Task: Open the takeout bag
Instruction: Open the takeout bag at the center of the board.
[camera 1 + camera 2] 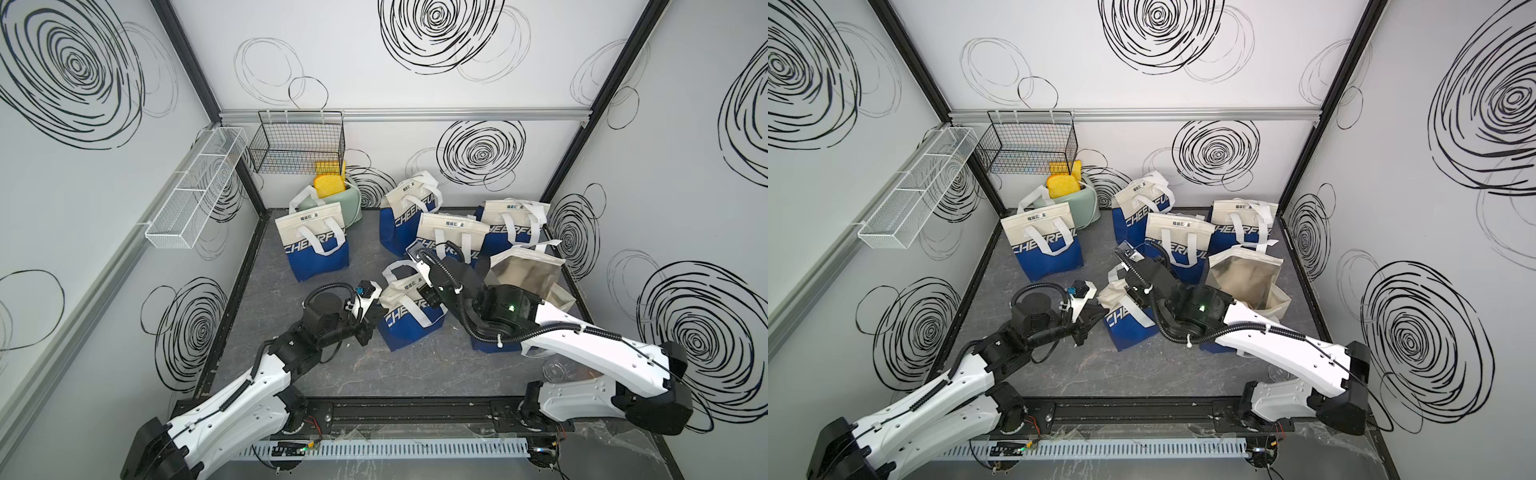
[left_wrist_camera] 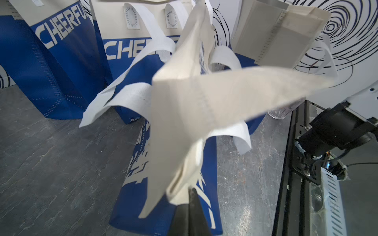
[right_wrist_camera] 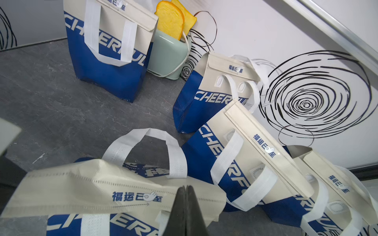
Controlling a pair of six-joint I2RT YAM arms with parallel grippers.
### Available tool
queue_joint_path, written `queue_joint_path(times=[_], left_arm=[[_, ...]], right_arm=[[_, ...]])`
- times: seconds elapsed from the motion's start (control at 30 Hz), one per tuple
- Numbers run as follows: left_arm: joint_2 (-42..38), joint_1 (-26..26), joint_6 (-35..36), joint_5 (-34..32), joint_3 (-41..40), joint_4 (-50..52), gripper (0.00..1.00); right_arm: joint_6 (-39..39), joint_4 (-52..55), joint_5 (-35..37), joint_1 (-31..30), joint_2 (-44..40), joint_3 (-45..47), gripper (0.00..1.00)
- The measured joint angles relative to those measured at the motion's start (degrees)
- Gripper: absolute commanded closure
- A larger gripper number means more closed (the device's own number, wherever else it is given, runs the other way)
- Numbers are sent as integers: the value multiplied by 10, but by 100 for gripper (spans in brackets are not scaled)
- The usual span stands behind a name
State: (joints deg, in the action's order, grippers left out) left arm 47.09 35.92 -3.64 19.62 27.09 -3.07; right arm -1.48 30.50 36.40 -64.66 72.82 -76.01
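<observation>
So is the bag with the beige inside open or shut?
Open. The blue and beige fabric bag has its flap up; its beige lining shows in both top views.

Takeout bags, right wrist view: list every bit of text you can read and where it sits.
"CHEERFUL": slanted cream capitals on the bags' blue bands, clearest on the upright bag beside the light-green bucket.
"福运已至": blue print on the cream flaps, as on the front bag; a hand symbol overlaps the third character, so that one is unsure.
Small print at the bag bases: too small to read.
</observation>
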Motion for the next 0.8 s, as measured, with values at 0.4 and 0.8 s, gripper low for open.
queue_joint_path(times=[0.4, 0.8], left_arm=[[-1, 0, -12, 16, 0, 0, 100], [-5, 0, -12, 24, 3, 10, 100]], right_arm=[[-8, -38, -103, -35, -95, 141, 38], [-105, -206, -63, -64, -115, 233, 40]])
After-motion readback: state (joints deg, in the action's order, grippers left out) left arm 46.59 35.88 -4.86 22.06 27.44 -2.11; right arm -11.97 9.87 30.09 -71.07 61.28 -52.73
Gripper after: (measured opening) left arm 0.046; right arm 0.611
